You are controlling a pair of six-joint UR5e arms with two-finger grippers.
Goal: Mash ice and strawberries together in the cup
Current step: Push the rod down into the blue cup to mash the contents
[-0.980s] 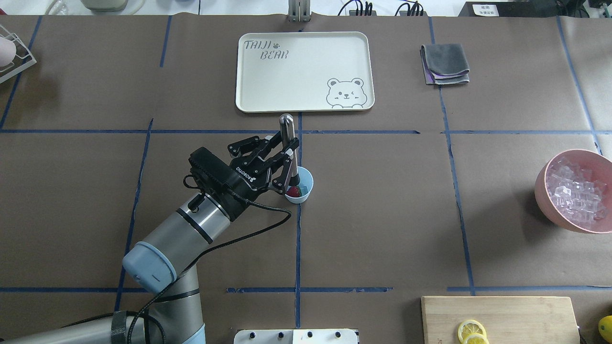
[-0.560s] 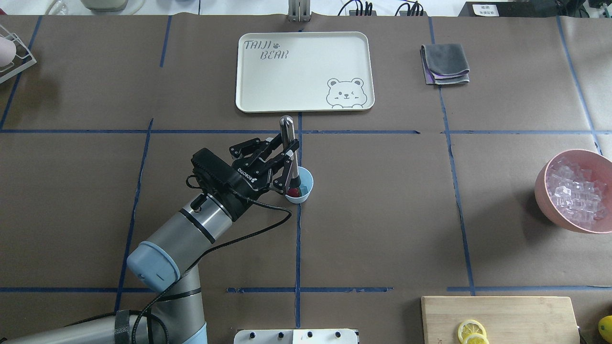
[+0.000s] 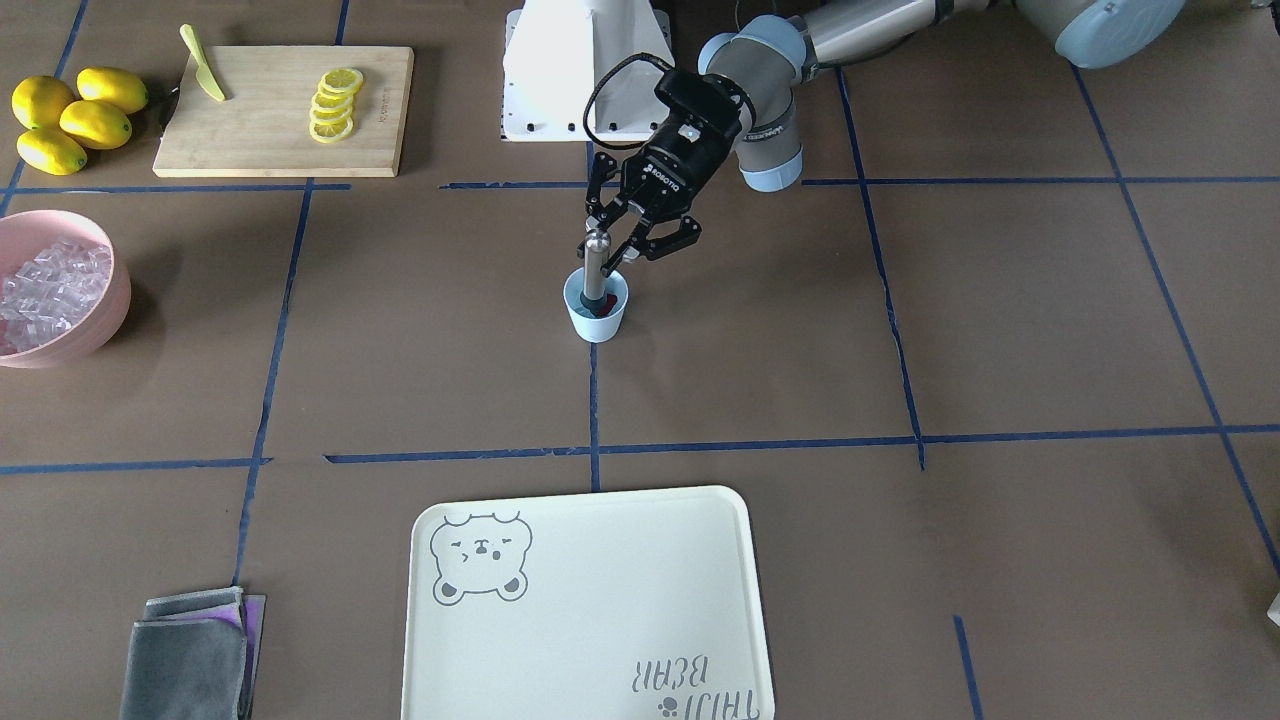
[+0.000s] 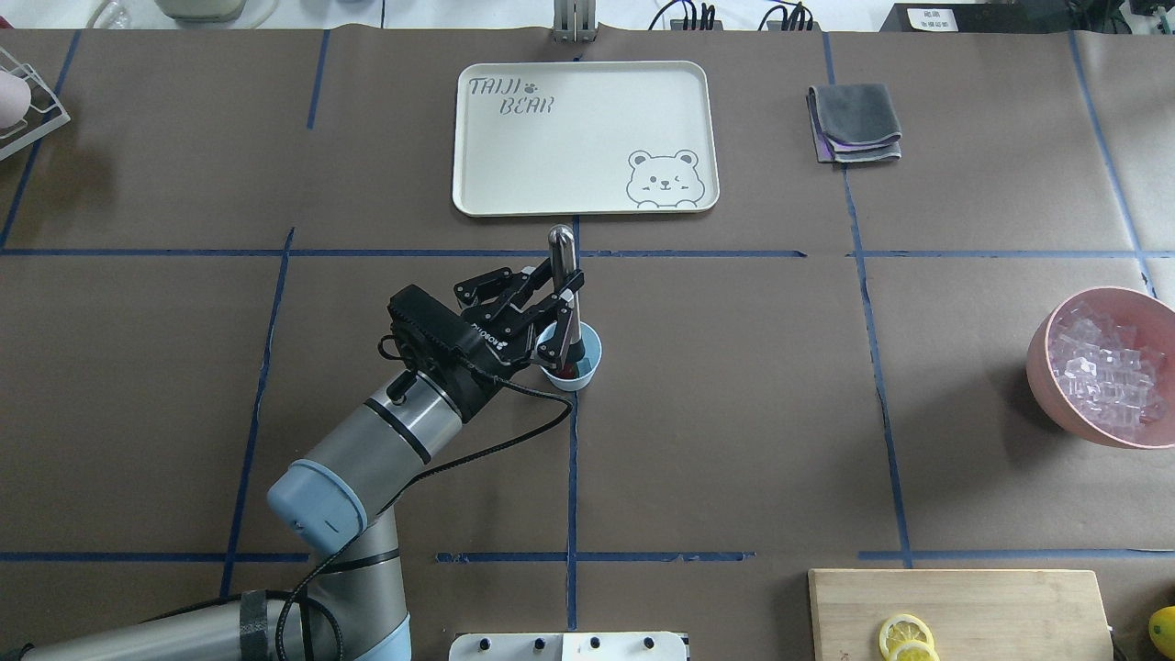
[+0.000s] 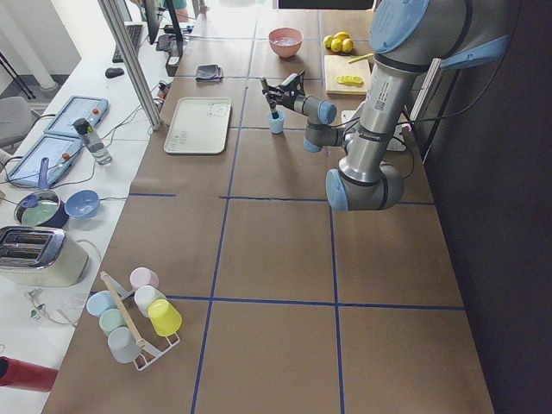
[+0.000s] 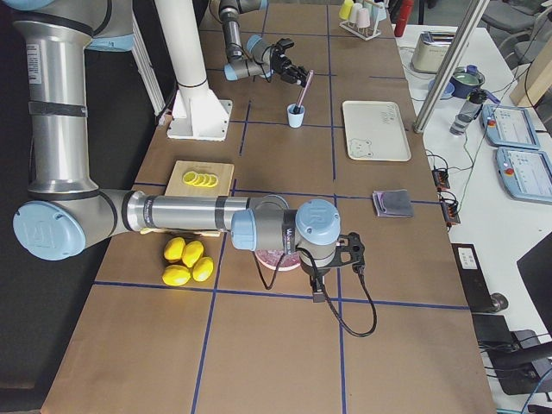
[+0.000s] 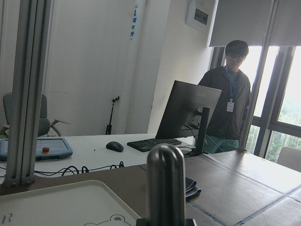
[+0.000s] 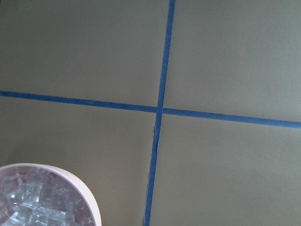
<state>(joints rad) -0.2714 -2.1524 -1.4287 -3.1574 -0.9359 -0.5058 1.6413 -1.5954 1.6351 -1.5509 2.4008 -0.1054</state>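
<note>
The light-blue cup (image 4: 590,361) stands at mid-table, also in the front view (image 3: 597,322). A bit of red strawberry (image 4: 570,371) shows at its bottom; I cannot tell whether ice lies in the cup. My left gripper (image 4: 562,301) (image 3: 612,250) is shut on a steel muddler (image 4: 562,246) (image 3: 596,250) whose dark end stands inside the cup. The muddler's rounded top shows at the bottom of the left wrist view (image 7: 165,183). My right gripper (image 6: 349,252) hangs over the pink bowl; it is open.
A pink bowl (image 4: 1042,353) full of ice cubes (image 4: 1106,367) sits at the right edge. A cream bear tray (image 4: 486,197) lies behind the cup, a grey cloth (image 4: 854,124) to its right. A cutting board (image 4: 1010,606) with lemon slices (image 4: 904,638) is front right.
My left arm and gripper have shifted down, toward the cup. The muddler's top has moved down and its end sits deeper in the cup, hiding most of the strawberry.
</note>
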